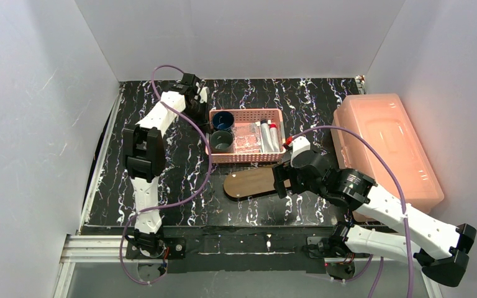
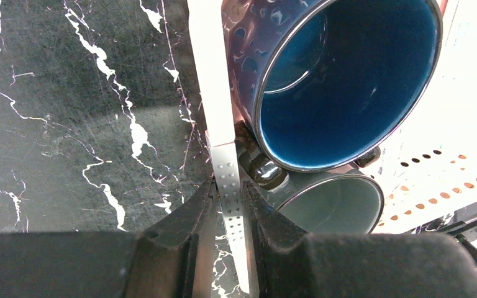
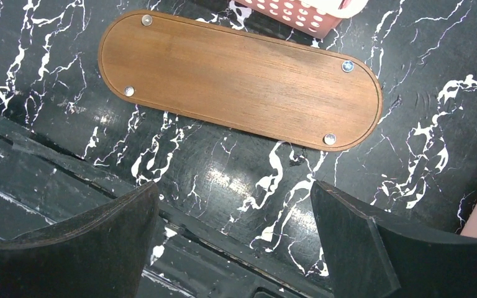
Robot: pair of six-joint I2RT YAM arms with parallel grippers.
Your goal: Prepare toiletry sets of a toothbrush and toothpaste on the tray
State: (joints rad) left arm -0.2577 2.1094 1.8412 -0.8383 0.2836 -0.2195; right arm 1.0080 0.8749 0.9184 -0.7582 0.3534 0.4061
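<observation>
The tray is a dark brown oval board lying bare on the marble table, also in the right wrist view. Behind it stands the pink basket. The basket holds pale tubes and clear-wrapped items; at this size I cannot tell toothbrush from toothpaste. My left gripper is shut on the basket's left wall, about midway along it. My right gripper hangs open and empty over the table just in front of the tray, at its right end.
A blue cup and a grey cup sit in the basket's left end, close to my left fingers. A large translucent pink lidded box stands at the right. White walls close in the table.
</observation>
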